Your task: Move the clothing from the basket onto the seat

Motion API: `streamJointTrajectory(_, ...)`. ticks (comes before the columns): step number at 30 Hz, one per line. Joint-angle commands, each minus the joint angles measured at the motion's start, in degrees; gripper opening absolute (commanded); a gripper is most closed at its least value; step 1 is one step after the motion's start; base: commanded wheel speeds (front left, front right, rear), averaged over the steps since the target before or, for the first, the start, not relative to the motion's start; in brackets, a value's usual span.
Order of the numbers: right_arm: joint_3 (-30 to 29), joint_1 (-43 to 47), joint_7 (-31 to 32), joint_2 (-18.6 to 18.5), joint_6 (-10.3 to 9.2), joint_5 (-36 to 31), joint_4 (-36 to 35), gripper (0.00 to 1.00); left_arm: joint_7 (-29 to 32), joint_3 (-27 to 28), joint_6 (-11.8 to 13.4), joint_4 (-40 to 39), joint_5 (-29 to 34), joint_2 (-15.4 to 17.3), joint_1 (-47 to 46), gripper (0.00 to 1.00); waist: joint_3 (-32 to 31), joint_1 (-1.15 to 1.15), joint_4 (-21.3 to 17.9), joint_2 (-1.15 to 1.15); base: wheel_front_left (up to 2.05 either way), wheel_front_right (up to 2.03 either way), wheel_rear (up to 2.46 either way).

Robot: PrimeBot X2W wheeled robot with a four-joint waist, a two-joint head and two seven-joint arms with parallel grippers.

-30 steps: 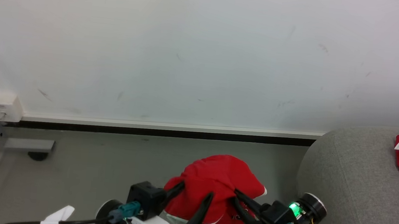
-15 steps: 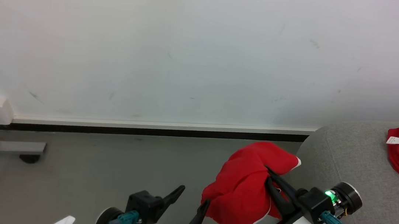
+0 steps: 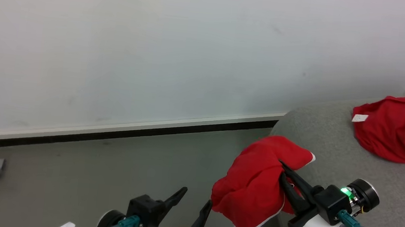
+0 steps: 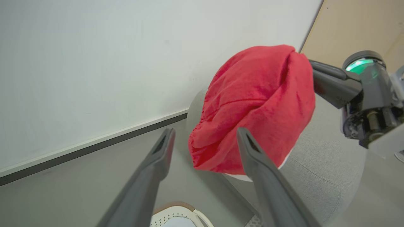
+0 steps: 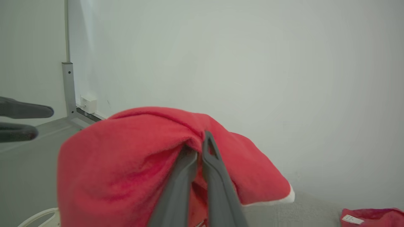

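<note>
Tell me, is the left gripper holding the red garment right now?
No, the left gripper has its fingers wide apart and empty, while the right gripper pinches the red garment.

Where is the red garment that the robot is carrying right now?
The garment hangs pinched in the right tool, lower right of centre in the head view, at the corner of the grey seat.

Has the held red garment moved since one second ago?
Yes. The garment, shut in the right gripper, went right: earlier it hung short of the seat, now it overlaps the seat's corner.
</note>
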Motion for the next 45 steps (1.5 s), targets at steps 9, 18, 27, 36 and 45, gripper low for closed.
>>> streamJointTrajectory(9,-2.06,-1.70,-0.17,-1.71,-0.15,-0.23,-1.28,0.00,-0.97,-0.37,-0.24,-0.14,0.78,0.02,-2.44,1.00,3.07,0.00,-14.43,0.00,0.00,0.00,0.00)
streamJointTrajectory(18,-11.73,2.50,-0.18,-3.78,-0.15,-1.96,-5.03,0.00,-0.70,-3.34,-3.43,1.90,1.47,-2.09,-7.67,1.00,6.62,0.00,-18.41,0.00,0.00,0.00,0.00)
streamJointTrajectory(27,-17.45,6.26,-0.06,-3.05,-0.15,-2.75,-8.19,0.00,-1.22,-4.28,-3.96,3.79,1.50,-2.77,-9.54,1.00,8.50,0.00,-19.15,0.00,0.00,0.00,0.00)
streamJointTrajectory(36,-27.24,-4.10,0.26,-1.64,-0.15,1.18,-6.49,0.00,3.11,-4.28,-3.24,-1.79,4.44,-0.25,-14.91,1.00,21.90,0.00,-15.51,0.00,0.00,0.00,0.00)
streamJointTrajectory(45,-46.41,-25.59,0.70,-4.53,-0.14,-0.47,0.89,0.00,7.63,-3.57,-5.89,-8.67,8.79,2.54,-27.70,1.00,42.21,0.00,-8.13,0.00,0.00,0.00,0.00)
